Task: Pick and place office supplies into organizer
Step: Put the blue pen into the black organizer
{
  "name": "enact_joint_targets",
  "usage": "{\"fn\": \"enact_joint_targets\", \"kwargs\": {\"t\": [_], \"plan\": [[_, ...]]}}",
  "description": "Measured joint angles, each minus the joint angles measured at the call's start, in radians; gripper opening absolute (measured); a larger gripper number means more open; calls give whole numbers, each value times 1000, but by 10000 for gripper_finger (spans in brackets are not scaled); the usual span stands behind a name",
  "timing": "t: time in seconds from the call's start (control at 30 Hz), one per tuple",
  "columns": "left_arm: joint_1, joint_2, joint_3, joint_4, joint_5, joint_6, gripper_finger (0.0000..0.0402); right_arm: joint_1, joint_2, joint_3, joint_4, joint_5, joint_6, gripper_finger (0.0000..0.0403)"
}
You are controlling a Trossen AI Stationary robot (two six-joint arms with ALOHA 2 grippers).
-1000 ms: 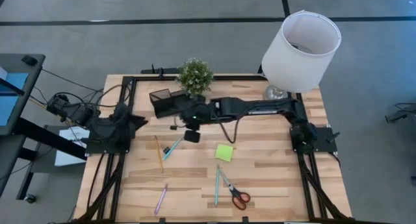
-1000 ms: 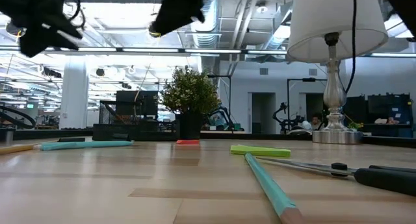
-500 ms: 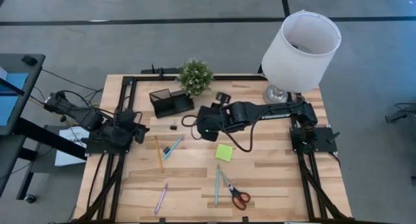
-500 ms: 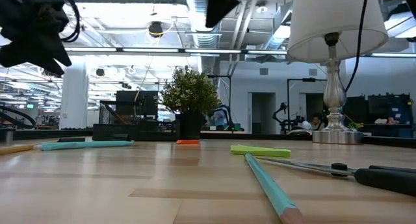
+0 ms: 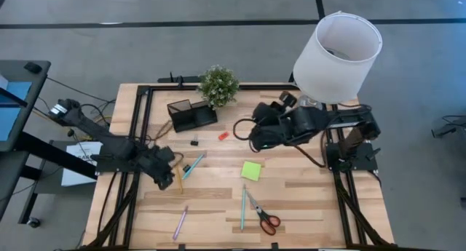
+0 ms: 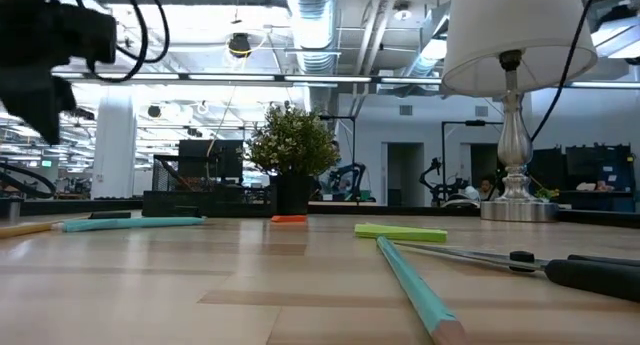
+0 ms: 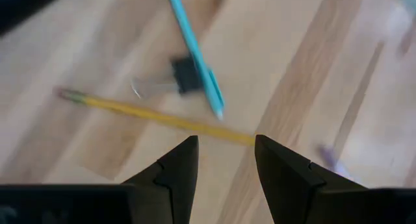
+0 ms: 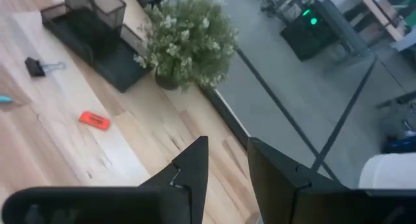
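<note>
Looks barely started: organizer [image 5: 191, 114] beside the potted plant [image 5: 218, 85] shows nothing inside. Yellow pencil [image 7: 156, 116], teal pen [image 7: 194, 52], binder clip [image 7: 185, 74], sticky notes [image 5: 251, 171], scissors [image 5: 263, 217] lie on the table. Left gripper [image 7: 225, 160] spread, empty, over the pencil. Right gripper [image 8: 226, 163] slightly parted, empty, near the plant.

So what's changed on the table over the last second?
The right hand pulled back from the organizer toward the lamp, leaving a small red piece on the table. The left hand swung out over the yellow pencil and teal pen, holding nothing. Sticky notes, scissors and other pens didn't move.
</note>
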Motion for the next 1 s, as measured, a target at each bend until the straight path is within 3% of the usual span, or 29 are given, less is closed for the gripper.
{"fn": "enact_joint_targets", "kwargs": {"t": [0.23,0.43,1.0], "plan": [[-20,237,0,131,34,30,145,13,-61,-205,88,28,76,102],[-8,346,0,223,48,73,145,33,-48,-282,104,20,105,102],[34,367,0,197,-7,133,145,50,-50,-284,164,11,101,102]]}}
